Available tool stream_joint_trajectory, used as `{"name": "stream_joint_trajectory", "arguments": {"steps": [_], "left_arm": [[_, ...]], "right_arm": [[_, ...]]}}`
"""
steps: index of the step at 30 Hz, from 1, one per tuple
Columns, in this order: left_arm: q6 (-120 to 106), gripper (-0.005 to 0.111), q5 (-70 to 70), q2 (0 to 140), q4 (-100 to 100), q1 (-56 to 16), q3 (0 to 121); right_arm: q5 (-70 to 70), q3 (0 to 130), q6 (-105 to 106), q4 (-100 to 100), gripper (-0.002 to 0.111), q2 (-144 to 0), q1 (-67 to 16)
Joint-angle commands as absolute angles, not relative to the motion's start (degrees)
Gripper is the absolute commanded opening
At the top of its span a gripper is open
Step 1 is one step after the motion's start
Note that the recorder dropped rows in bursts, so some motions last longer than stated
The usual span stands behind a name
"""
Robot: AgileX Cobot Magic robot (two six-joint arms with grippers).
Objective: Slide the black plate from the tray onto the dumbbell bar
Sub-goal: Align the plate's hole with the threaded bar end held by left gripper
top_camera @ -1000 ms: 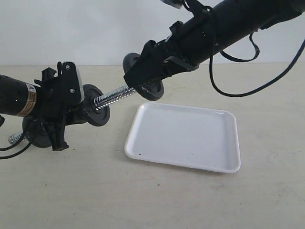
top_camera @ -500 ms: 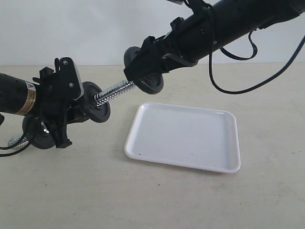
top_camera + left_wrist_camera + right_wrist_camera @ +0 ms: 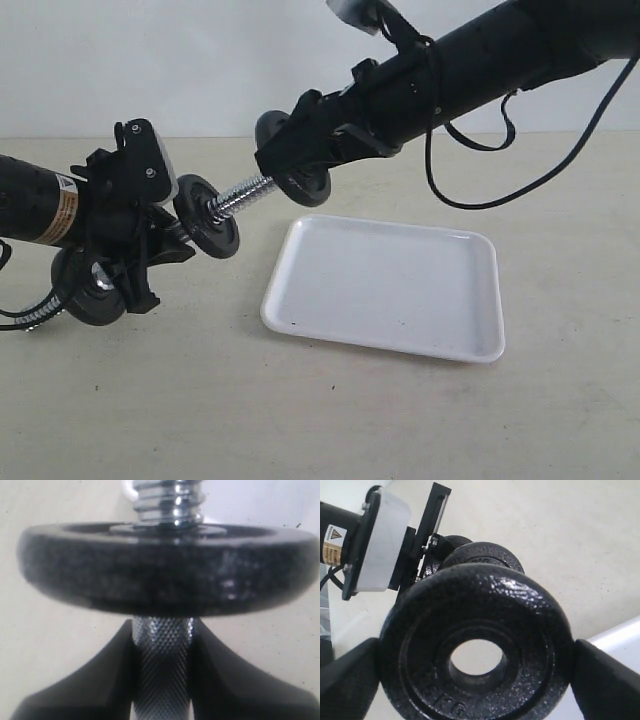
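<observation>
My right gripper (image 3: 296,168) is shut on the black plate (image 3: 300,180), gripping it by the rim above the table left of the tray (image 3: 385,285). In the right wrist view the plate (image 3: 475,650) fills the space between the fingers (image 3: 607,680), and only table shows through its hole. My left gripper (image 3: 160,240) is shut on the dumbbell bar (image 3: 238,196), jaws tight on the knurled shaft (image 3: 162,675). One black disc (image 3: 207,230) sits on the bar just beyond the jaws, another (image 3: 90,287) at its lower end. The threaded tip points up at the plate and ends beside it.
The white tray lies flat on the beige table at centre right with nothing in it; its corner (image 3: 620,635) shows under the plate. A black cable (image 3: 470,200) hangs from the right arm over the table's far side. A pale wall closes the back.
The right gripper has carried the plate slightly left. The left arm has turned the bar, bringing its upper disc right and its threaded tip closer to the plate.
</observation>
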State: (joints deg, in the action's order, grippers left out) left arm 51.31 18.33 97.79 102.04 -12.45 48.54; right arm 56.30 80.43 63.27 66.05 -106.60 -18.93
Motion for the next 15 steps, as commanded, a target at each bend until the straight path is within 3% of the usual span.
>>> {"name": "stream_joint_trajectory", "arguments": {"steps": [1,15], "left_arm": [[53.07,0.004,20.40,94.68,97.85,-12.55,50.40],[53.74,0.004,21.66,94.68,97.85,-12.64,50.40]], "right_arm": [[58.74,80.70,65.32,71.46,0.000,-105.91,-15.60],[63.59,80.70,66.76,73.09,0.000,-107.73,-13.57]]}}
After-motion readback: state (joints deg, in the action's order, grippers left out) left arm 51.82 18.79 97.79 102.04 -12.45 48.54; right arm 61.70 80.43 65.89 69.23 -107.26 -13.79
